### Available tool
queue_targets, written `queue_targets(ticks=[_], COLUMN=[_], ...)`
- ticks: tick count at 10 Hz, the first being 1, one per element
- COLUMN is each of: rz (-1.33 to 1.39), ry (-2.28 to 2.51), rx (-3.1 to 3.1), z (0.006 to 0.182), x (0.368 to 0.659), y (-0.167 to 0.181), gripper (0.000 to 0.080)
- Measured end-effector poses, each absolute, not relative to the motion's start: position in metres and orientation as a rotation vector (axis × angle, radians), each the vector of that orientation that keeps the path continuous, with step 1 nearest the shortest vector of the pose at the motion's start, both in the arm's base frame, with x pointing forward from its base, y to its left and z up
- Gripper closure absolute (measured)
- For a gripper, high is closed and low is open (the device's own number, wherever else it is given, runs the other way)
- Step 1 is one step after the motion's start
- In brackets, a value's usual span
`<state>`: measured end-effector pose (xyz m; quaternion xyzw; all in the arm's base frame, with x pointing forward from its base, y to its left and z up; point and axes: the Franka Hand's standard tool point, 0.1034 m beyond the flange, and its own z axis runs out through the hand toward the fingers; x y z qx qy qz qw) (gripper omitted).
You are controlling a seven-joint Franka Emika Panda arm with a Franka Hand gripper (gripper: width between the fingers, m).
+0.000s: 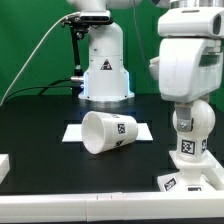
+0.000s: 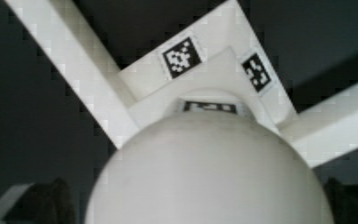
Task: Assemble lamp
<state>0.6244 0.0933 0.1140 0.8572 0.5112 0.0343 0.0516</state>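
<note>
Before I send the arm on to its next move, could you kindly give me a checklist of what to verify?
1. Round white ball bulb stands upright over the blocky white plastic base: ok.
2. Bulb neck fully seated in the base: cannot tell.
3. Gripper open or shut at the bulb: open.
4. Tapered white cup-like shade upright for pickup: not ok, it lies on its side on the marker board.
5. Shade apart from bulb and base: ok.
</note>
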Motion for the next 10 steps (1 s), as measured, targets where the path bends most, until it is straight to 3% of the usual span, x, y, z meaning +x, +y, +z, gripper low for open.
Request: queue_targets(ticks=[2,3,5,10], rz=[-0.054,-0.045,-0.038,0.087], ry=[1.654,1.627,1.536,0.823], rx=[2.518,2.533,2.59,2.907], z=[0.1163,0.1157,0.1155,0.1155], x=[0.6222,0.6232,0.623,0.6217], y=[0.0963,0.0947,0.0945,0.0966], gripper=[0.0101,0.0188,0.0225,0.0224])
